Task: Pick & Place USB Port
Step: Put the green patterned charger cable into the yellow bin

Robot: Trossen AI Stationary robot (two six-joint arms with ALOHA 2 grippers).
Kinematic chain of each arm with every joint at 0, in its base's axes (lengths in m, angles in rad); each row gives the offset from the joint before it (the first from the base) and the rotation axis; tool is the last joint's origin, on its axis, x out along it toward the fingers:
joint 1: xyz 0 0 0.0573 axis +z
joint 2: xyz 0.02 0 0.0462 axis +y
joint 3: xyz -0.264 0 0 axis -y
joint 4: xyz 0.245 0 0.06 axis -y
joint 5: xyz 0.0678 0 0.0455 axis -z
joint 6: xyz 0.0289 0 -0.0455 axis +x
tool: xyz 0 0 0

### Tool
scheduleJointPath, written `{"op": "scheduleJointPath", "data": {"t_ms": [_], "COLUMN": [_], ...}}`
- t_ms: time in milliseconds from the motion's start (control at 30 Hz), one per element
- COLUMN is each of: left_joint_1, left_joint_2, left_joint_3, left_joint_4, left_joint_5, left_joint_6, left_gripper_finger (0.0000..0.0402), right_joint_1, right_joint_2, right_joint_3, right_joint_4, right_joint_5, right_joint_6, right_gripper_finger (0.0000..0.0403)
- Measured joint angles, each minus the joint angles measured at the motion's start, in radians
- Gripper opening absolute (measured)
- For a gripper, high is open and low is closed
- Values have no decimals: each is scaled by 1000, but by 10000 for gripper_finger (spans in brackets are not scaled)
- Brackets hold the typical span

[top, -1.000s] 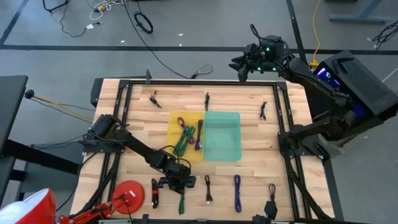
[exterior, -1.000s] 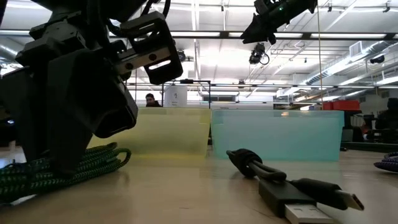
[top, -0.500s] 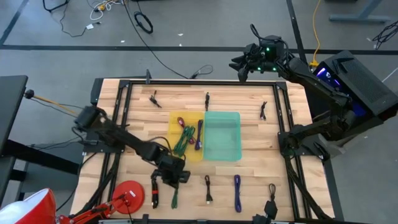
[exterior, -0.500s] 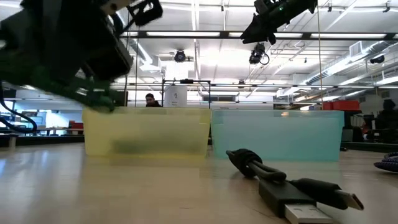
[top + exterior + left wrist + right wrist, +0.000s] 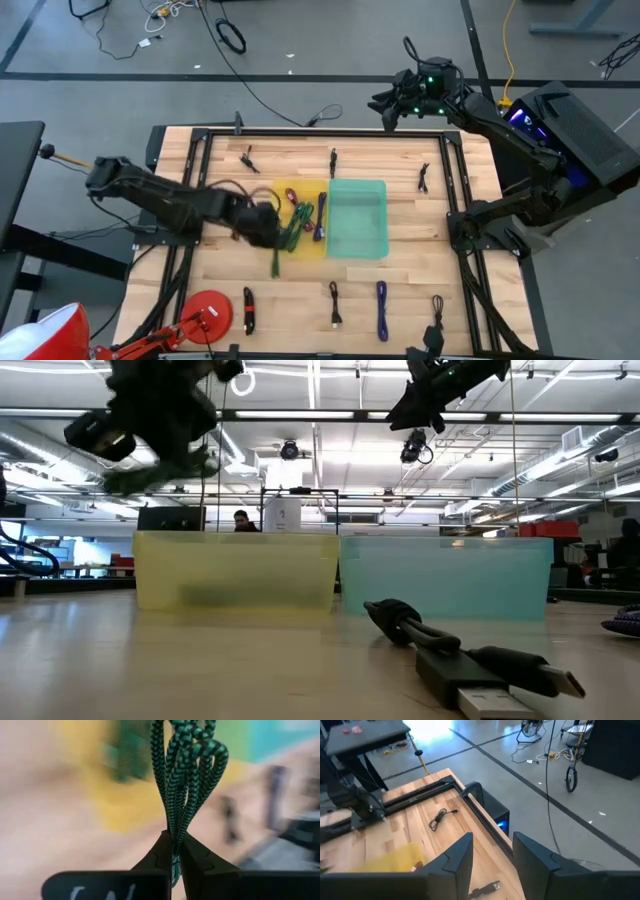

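My left gripper is shut on a green-and-black braided USB cable, just at the left side of the yellow bin. The cable trails toward the near edge. In the low view the gripper is high above the table. The yellow bin holds other green cables; a teal bin stands against its right side. My right gripper is open and empty, raised beyond the table's far edge; it also shows in the right wrist view. My left gripper pinches several strands of the bundled cable together between its two fingers. The looped strands reach out beyond the fingertips. The cable is lifted clear of the table and trails slack from the gripper toward the near edge.
Loose cables lie along the near edge: a red-black one, a black one, a purple one and another black one. Three small black cables lie along the far side. A red disc sits at the near left.
My left gripper, shut on the green cable, has risen from the table near the near edge and gone toward the far edge, up to the yellow bin's left side. The cable has been lifted clear of the table and trails behind it.
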Motion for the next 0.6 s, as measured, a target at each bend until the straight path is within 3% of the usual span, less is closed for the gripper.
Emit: {"op": "scheduleJointPath", "data": {"t_ms": [100, 300, 433, 600], "left_joint_1": [114, 354, 461, 491], "left_joint_2": [-3, -1, -1, -1], "left_joint_3": [-1, -1, -1, -5], "left_joint_4": [-78, 8, -7, -11], "left_joint_5": [-8, 32, 104, 142], "left_joint_6": [219, 621, 733, 764], "left_gripper_finger": [14, 14, 14, 14], "right_joint_1": [12, 56, 93, 143], "right_joint_2": [0, 0, 0, 0], "right_joint_3": [0, 0, 0, 0], "right_joint_4": [5, 16, 16, 15], "right_joint_5": [0, 0, 2, 104], "right_joint_6": [34, 110, 175, 228], "right_gripper_finger": [141, 141, 141, 141]}}
